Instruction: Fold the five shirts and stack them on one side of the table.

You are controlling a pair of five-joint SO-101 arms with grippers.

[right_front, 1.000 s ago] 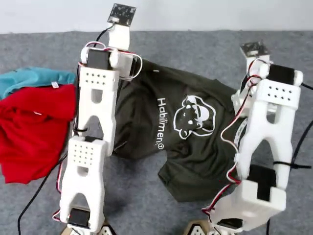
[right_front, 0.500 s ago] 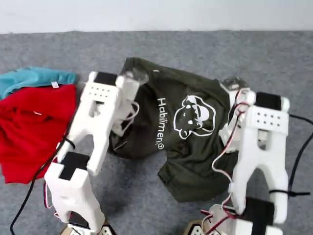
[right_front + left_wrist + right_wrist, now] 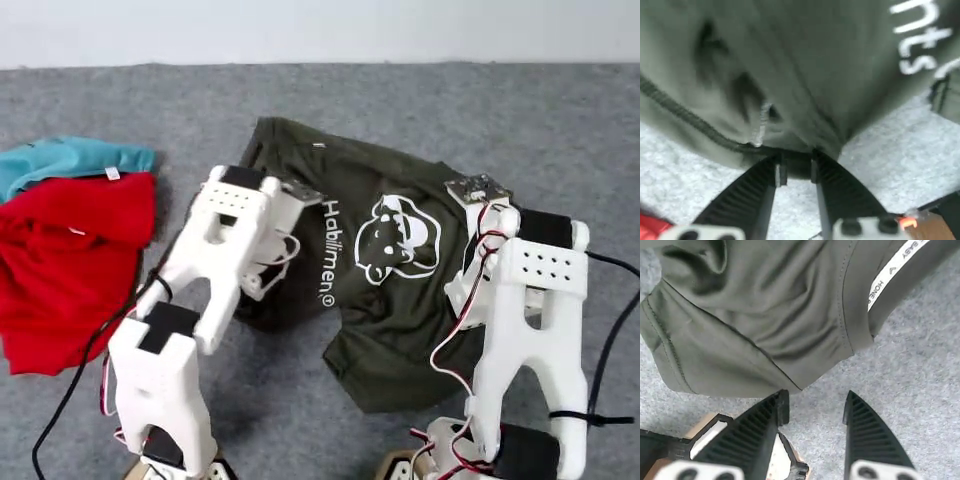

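Red shirt [image 3: 70, 260] on teal shirt [image 3: 60, 157] at left, maybe done; olive shirt [image 3: 380, 300] unfolded; left end effector [image 3: 795, 172] slightly open at its hem, right end effector [image 3: 815, 407] wide.

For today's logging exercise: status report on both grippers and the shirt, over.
Left gripper slightly open at hem of dark olive cotton shirt. Right gripper open over grey carpet at its edge. Shirt unfolded. Red shirt, teal shirt lie aside.

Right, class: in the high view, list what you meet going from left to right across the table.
In order: red shirt → left arm → bear print on the green shirt → right arm.
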